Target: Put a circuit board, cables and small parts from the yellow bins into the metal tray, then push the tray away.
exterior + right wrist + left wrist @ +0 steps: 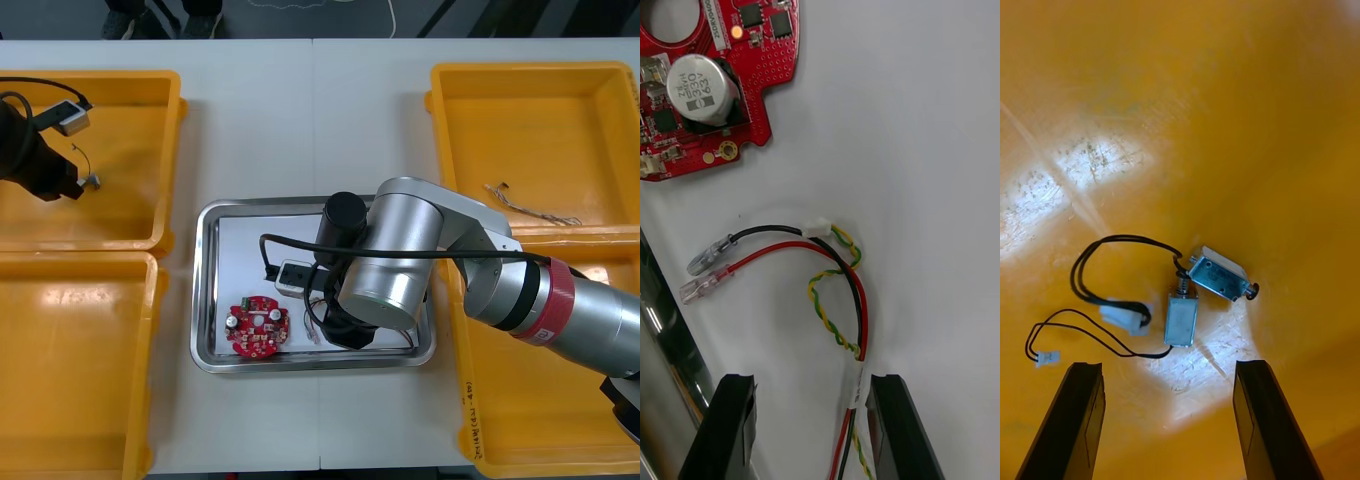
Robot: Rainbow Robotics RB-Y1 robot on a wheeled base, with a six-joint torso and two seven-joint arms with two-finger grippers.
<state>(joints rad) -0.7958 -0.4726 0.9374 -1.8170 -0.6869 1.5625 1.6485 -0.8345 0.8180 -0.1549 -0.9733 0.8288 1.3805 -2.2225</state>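
Right gripper (811, 382) apart over tray (203, 300) cable (863, 300), left gripper (1169, 366) apart over seemingly scuffed bin (120, 170).

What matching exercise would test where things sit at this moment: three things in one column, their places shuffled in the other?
Things:
1. circuit board
2. red and yellow cable
3. small metal parts

Places:
A. in the far left yellow bin, under the open left claw
B. in the metal tray, between the fingers of the open right claw
C. in the metal tray, near the cable's loose ends

Pairs: 1-C; 2-B; 3-A
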